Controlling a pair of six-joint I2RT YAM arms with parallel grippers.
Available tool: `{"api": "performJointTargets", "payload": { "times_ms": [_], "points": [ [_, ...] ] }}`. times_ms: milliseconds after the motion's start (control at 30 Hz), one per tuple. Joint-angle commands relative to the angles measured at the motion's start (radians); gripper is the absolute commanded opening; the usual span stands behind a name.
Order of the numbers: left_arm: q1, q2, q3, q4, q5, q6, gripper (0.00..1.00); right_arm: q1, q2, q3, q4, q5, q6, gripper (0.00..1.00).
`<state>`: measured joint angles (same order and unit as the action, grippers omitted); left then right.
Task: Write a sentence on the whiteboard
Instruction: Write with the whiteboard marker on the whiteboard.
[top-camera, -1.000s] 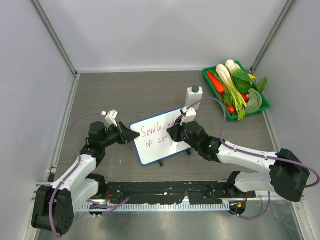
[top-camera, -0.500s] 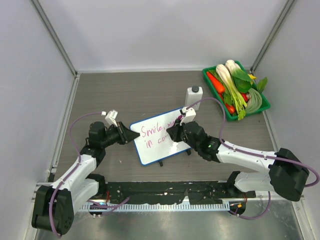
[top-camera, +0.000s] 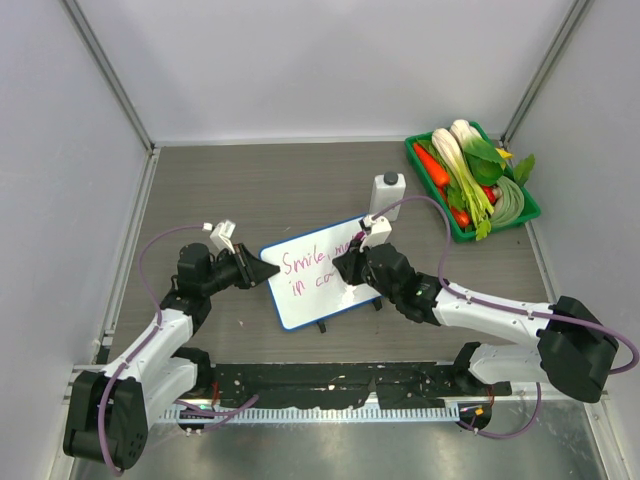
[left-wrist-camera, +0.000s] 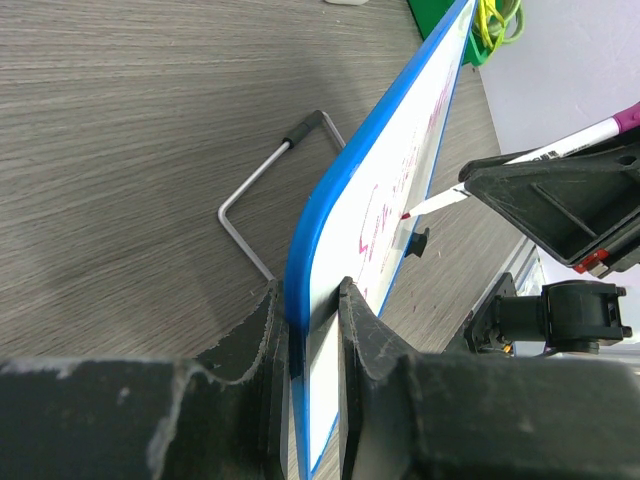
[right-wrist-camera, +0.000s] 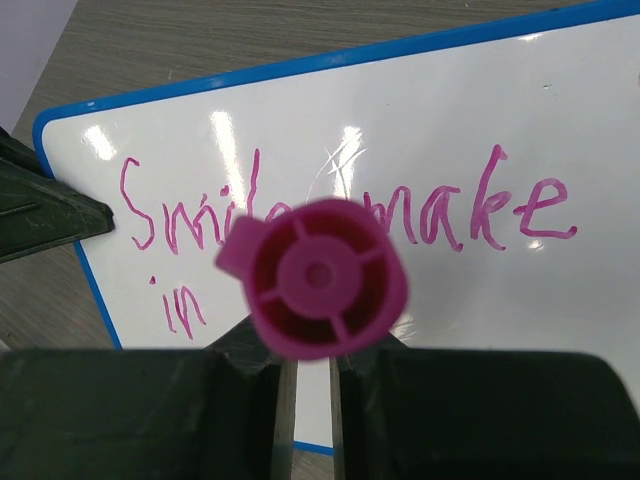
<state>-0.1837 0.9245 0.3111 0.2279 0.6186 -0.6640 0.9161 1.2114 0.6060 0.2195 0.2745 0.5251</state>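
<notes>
Both jaws of low-held left gripper (top-camera: 266, 272) pinch whiteboard (top-camera: 312, 303).

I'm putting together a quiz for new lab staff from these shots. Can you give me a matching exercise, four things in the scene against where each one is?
Things:
1. whiteboard
2. marker
3. white bottle
4. green tray

Places:
A. held in the right gripper, pointed at the board
B. far right of the table, full of vegetables
C. edge clamped by the left gripper
D. standing on the table just beyond the board

Pairs: 1-C, 2-A, 3-D, 4-B
</notes>
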Motion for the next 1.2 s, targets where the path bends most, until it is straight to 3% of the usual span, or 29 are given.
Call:
{"api": "performJointTargets", "payload": {
  "times_ms": [0, 1167],
  "points": [
    [0.018, 0.011, -0.014, -0.039, -0.164, 0.116, 0.00, 0.000, 0.000, -0.008, 0.011, 0.006, 0.001, 0.02],
    [0.016, 0.008, -0.017, -0.041, -0.165, 0.116, 0.00, -0.002, -0.030, -0.011, -0.078, 0.017, -0.036, 0.01]
  ]
}}
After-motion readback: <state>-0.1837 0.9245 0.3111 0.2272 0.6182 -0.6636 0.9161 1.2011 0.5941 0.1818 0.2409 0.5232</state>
